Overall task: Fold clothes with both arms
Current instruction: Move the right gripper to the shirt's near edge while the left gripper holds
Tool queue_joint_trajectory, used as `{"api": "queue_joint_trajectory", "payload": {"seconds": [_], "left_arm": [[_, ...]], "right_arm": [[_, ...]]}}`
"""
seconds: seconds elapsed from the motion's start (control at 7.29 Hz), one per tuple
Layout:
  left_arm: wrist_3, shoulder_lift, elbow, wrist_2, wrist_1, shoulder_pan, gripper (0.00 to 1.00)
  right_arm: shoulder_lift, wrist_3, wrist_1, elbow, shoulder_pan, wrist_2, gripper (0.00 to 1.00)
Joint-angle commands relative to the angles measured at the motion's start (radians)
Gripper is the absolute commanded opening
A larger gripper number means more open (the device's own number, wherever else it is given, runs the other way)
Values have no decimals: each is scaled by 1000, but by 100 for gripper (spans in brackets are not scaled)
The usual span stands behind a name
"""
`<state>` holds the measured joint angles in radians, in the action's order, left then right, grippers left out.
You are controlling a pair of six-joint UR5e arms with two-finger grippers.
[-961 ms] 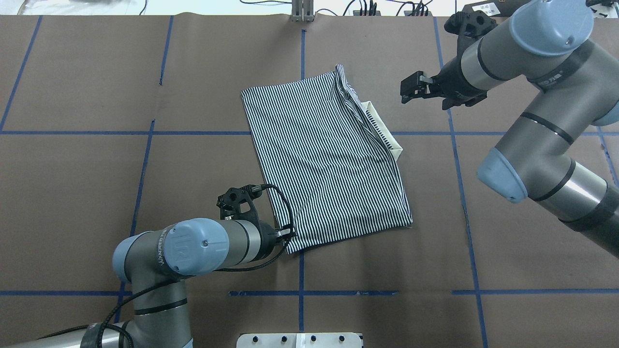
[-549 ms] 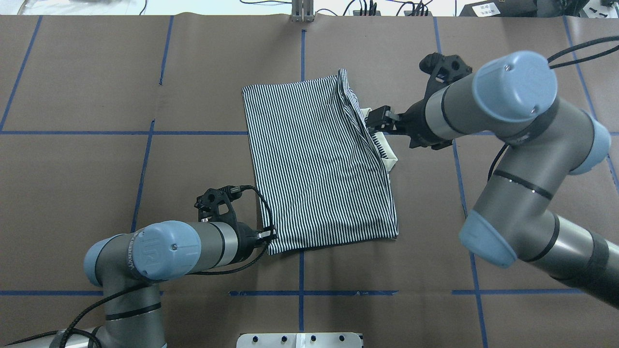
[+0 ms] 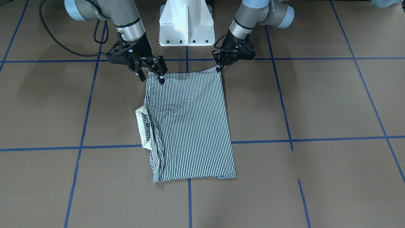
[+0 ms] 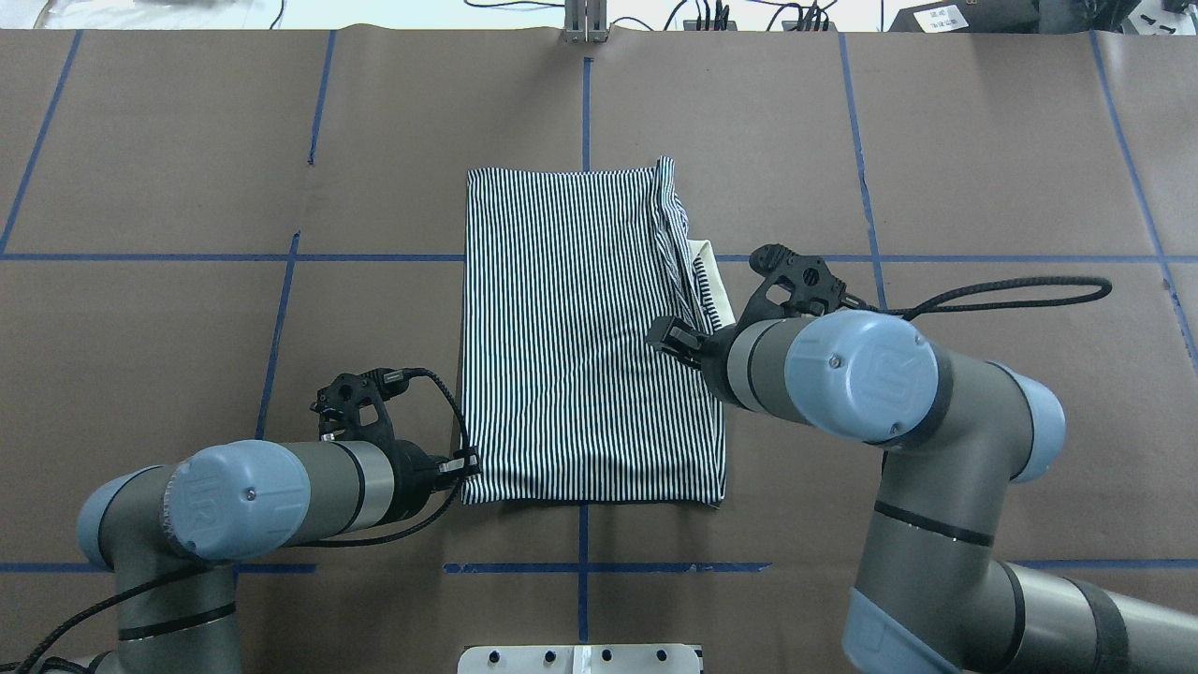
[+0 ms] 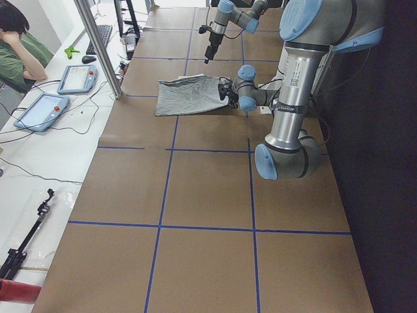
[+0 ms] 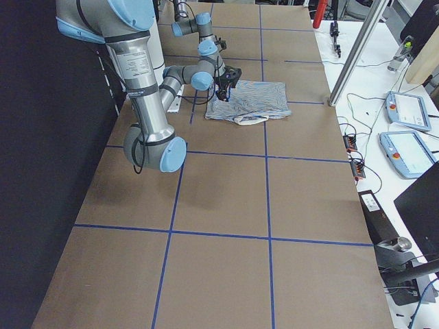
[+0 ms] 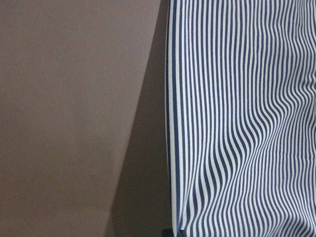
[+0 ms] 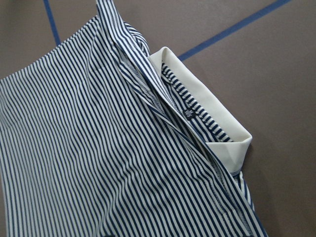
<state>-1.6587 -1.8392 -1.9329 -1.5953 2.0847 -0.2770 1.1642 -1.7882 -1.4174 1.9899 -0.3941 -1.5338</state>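
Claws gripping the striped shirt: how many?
1. Left black two-finger claw pinches the navy-and-white striped polo shirt's near-left corner; right claw hangs open, over its collar-side edge.

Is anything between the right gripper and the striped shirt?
Nothing visible. The right gripper hangs open at a robot-side corner of the polo shirt, with no object between them. The left gripper pinches the other robot-side corner.

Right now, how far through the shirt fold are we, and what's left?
Done: the polo shirt lies flat as a narrow rectangle, no sleeve showing, cream collar poking out one side. In hand: the left hand pinches one robot-side corner; the right hand hangs open over the other, not gripping yet. Left: probably closing the right hand, then folding that end over toward the far edge.
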Motion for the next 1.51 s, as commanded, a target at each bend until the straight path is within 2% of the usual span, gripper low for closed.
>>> {"api": "queue_joint_trajectory", "payload": {"seconds": [0.0, 0.14, 0.55, 0.82, 1.37], "left_arm": [[-1, 11, -11, 0, 0, 8, 0], [-1, 11, -11, 0, 0, 12, 0], [-1, 8, -9, 0, 0, 15, 0], [-3, 5, -11, 0, 2, 15, 0], [-9, 0, -14, 0, 3, 16, 0]], "right_arm": [[2, -65, -118, -3, 58, 52, 86], [3, -100, -148, -6, 89, 55, 83], [-1, -100, -184, -39, 176, 95, 83], [-14, -100, -181, -92, 185, 127, 78], [-14, -99, -176, -106, 190, 149, 72]]}}
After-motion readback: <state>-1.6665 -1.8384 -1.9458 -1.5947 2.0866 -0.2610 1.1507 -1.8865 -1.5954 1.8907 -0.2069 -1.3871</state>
